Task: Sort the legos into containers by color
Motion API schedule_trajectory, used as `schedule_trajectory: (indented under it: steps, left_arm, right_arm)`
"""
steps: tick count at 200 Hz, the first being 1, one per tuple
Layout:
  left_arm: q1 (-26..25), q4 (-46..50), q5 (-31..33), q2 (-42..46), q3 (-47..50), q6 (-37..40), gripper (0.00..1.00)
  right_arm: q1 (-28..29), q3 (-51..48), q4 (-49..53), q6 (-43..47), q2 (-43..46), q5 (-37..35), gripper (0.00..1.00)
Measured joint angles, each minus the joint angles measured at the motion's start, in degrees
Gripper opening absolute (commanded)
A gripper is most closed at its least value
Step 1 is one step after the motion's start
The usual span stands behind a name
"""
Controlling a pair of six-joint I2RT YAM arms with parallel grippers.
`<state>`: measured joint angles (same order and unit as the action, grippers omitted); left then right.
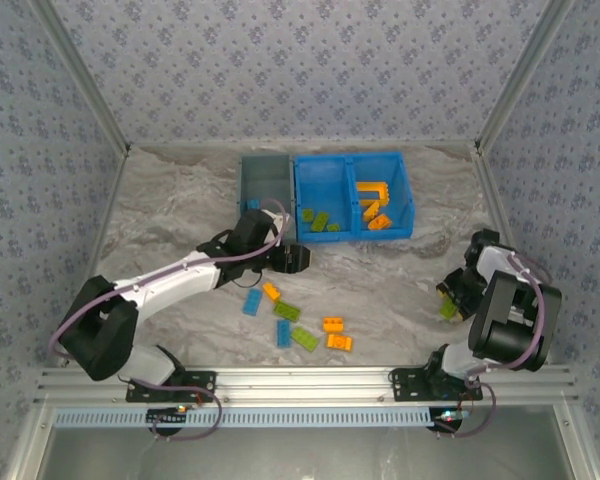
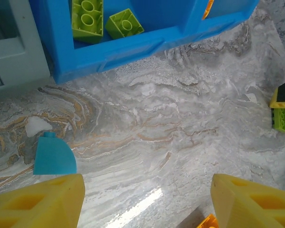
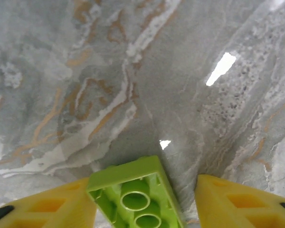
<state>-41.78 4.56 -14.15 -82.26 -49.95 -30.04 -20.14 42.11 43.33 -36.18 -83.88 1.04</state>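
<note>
In the right wrist view a lime green lego lies underside up between the fingers of my right gripper. The left finger touches it, and a gap shows at the right finger. From above, that gripper is at the table's right with the lime lego at its tip. My left gripper hovers open and empty in front of the bright blue container. Its fingers stand wide over bare table. Loose legos lie in front of it: blue, orange, lime.
The blue bin's left compartment holds lime bricks and its right one holds orange pieces. The grey-blue bin stands against its left side. A blue brick lies by my left finger. An orange corner shows near the right finger.
</note>
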Motion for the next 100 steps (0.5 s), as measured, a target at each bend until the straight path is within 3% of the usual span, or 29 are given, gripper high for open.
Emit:
schedule_trajectory:
  steps: [56,100]
  left_arm:
    - [0.0,3.9,2.0,5.4,0.3,0.0,0.7]
    - [0.0,13.0,10.7,12.3,-0.7,-0.6,0.7]
  right_arm:
    - [7.4,-1.9,-2.0,-0.3,3.1,-0.9,0.29]
    - [23.3,-1.2,-4.5,-4.4,10.8,1.9,0.26]
